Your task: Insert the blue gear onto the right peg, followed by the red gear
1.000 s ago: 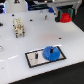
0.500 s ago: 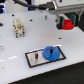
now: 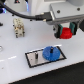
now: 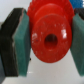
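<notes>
Red plastic fills most of the wrist view: the red gear (image 4: 48, 36) is a bright, glossy round piece with a raised hub and a dark round hole in the middle, and small teeth show along its rim. It sits between the two teal pads (image 4: 21, 41) of the end effector (image 4: 49, 40), which press on it from both sides, so the end effector is closed on the gear and carries it. In the exterior view the same red gear (image 3: 65, 33) hangs under the white and black body of the end effector (image 3: 65, 33), above the worktop (image 3: 15, 62) and not touching it, up and toward the exterior view's right of the plate.

The blue gear (image 3: 50, 53) is wider and flat, bright blue, with a raised centre. It lies on the grey plate with the black border (image 3: 33, 60), on the half toward the exterior view's right; the right peg passes through its centre hole, and the peg's dark top shows. On the other half of the plate a thin dark pin (image 3: 37, 56) stands upright and free.

The worktop is white and smooth, with soft reflections. Near its far edge, toward the exterior view's left, stands a small beige object with dark holes (image 3: 18, 26); its kind I cannot tell. A black cable (image 3: 27, 16) curves from the exterior view's left side of the end effector. The background is blurred.
</notes>
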